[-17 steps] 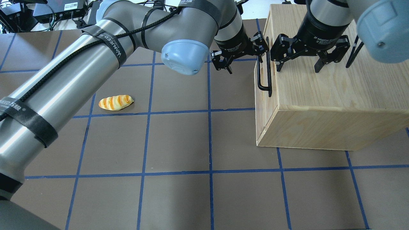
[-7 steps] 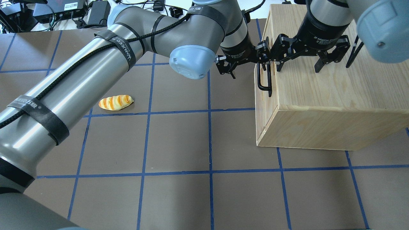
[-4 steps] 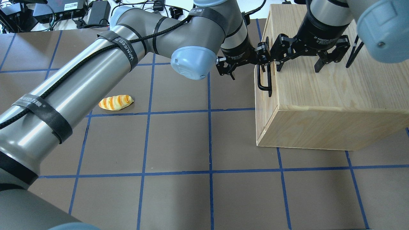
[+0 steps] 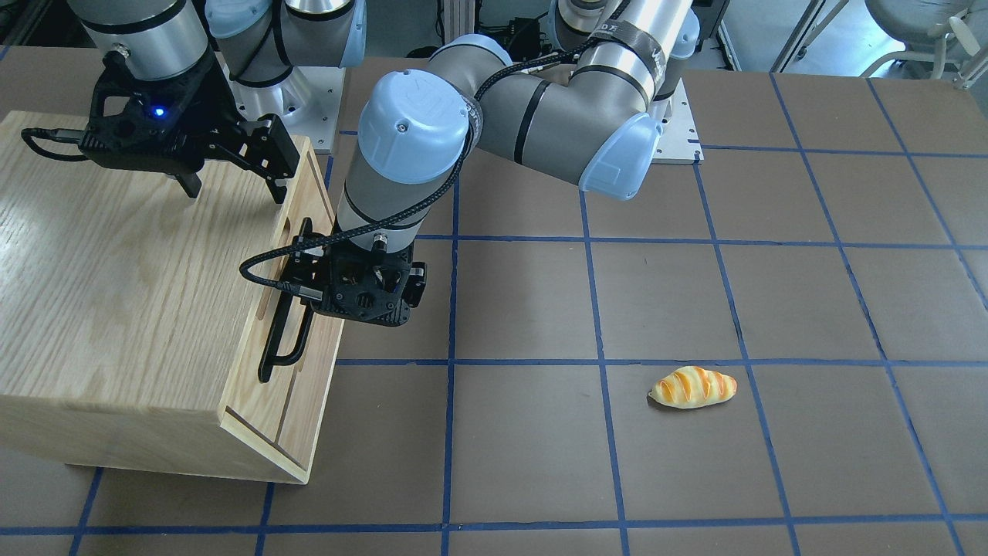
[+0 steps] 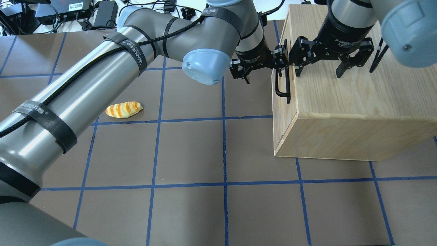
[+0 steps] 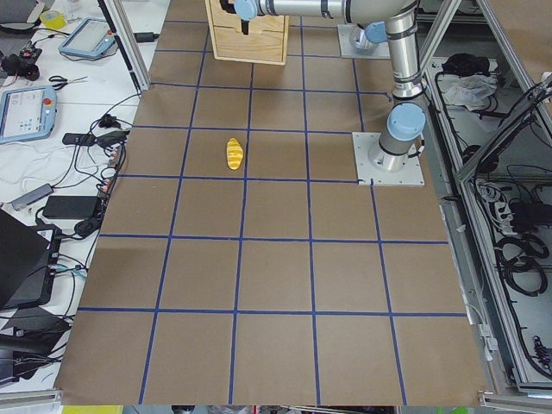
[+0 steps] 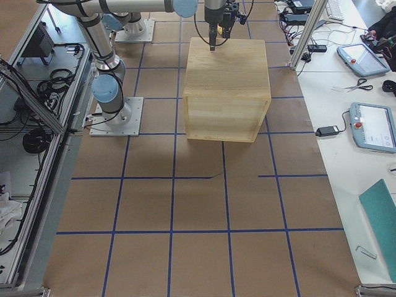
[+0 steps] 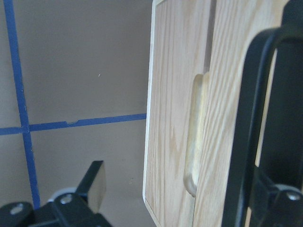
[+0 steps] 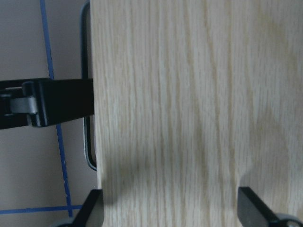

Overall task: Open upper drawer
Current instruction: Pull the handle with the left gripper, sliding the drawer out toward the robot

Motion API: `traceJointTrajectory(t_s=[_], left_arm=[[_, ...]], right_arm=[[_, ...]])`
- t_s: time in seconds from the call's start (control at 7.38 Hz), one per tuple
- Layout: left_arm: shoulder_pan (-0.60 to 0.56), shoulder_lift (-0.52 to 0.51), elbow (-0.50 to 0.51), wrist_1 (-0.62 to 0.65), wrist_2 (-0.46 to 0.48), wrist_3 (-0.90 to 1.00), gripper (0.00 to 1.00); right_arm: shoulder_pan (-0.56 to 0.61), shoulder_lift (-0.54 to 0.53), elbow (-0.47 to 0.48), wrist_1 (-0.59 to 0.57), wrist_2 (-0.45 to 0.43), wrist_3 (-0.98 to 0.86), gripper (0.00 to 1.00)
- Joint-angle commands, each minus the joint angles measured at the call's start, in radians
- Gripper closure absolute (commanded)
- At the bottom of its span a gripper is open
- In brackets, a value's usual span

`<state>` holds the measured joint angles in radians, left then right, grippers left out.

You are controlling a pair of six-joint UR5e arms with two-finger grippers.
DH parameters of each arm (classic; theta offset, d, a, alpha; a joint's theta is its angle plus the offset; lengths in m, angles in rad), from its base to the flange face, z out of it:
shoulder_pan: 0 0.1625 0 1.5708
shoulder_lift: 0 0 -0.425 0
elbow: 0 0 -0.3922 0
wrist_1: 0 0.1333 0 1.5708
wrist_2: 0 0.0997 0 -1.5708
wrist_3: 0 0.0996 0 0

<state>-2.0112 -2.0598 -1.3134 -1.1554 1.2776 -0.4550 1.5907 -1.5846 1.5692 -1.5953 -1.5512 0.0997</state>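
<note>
The upper drawer [image 4: 266, 398] is a light-oak front with a long black bar handle [image 5: 277, 85] and an oblong slot [image 8: 196, 132]. It sits flush in the oak cabinet [image 5: 358, 99]. My left gripper [image 5: 263, 71] is open, points down at the drawer front and straddles the handle's far end. In the left wrist view [image 8: 187, 194] the handle bar [image 8: 246, 118] lies between the fingers, close to the right one. My right gripper [image 5: 319, 70] is open, low over the cabinet top near its front edge, and holds nothing. It also shows in the front-facing view [image 4: 231, 185].
A toy bread loaf [image 5: 124, 109] lies on the brown mat to the robot's left of the cabinet. Below the upper drawer is a plain wood front panel [image 8: 173, 71]. Cables and boxes lie beyond the table's far edge [image 5: 68, 10].
My left gripper has moved down a little at the handle, so that one finger now reaches past the bar. In the last half second it has barely shifted. The right gripper has not moved.
</note>
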Motion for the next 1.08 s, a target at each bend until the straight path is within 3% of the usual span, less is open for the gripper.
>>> traceJointTrajectory(t_s=[0.0,0.95], left_arm=[[0.0,0.001,0.0,0.0,0.009,0.012,0.0],[0.006,0.009,0.0,-0.01,0.06,0.077,0.0]], right_arm=[[-0.002,0.0,0.0,0.0,-0.001,0.0,0.0],[0.0,0.0,0.0,0.0,0.0,0.0,0.0]])
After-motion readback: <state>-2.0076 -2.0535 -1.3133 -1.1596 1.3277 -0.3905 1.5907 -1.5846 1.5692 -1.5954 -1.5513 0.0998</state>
